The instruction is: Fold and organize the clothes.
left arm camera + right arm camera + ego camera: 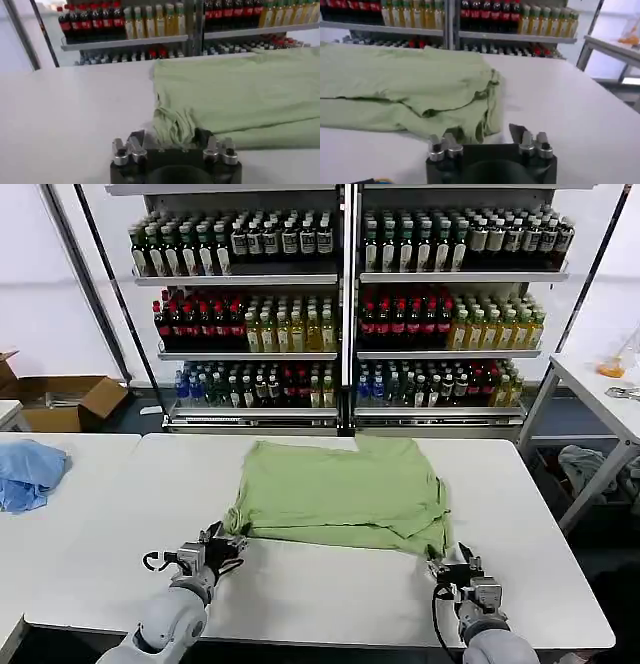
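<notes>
Green shirt (340, 489) lies partly folded on your white table (300, 584), long axis running left to right; your left gripper (215, 549) and right gripper (452, 569), both spread, sit just before its near corners, equally close.
</notes>
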You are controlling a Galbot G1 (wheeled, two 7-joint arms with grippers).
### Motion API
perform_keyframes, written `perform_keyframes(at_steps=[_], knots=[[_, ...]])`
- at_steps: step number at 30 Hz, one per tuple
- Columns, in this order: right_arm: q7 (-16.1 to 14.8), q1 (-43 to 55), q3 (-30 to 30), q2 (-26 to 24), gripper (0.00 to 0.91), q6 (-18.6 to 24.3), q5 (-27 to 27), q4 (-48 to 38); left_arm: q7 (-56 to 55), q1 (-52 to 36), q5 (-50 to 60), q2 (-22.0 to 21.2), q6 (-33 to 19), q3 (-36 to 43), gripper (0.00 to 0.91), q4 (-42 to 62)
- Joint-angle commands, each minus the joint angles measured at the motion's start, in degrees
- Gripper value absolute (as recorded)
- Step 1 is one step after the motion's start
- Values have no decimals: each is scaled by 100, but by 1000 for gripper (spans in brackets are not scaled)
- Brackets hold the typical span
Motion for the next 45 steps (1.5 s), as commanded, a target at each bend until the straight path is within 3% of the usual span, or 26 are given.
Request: perform_keyframes(at_steps=[1,8,15,28,35,36,37,38,41,45], knots=[[31,138,-94,54,0,-48,144,-146,6,-24,-121,-26,27,8,20,129],[-41,137,-126,1,0,-33,183,-148,39,41,-413,-8,-16,-60,20,1],[-79,-250,41,-120,0,23,186,178,19,553,-421,18,6,-188,20,-770],[-135,-2066,733,-263,0,70,-145,1851,-113,2135,-396,-36,214,-919,20,-2387],[-170,-2778,1059,-408,0,68,-242,2207,-105,2929,-132,-9,260,-1261,20,-2781],[-173,-2823,1081,-411,433,57,-251,2231,-119,3006,-131,-10,274,-1340,91,-2817],[-179,-2850,1098,-415,907,32,-266,2253,-125,3052,-134,-5,293,-1400,605,-2866],[-182,-2862,1109,-414,907,1,-279,2280,-126,3140,-142,-1,313,-1442,907,-2910],[-220,-2852,1106,-407,907,-290,-340,2390,-62,3384,-131,54,385,-1585,907,-3069],[-271,-2799,1198,-402,907,-237,-315,2539,14,3445,49,149,477,-1774,907,-3180]])
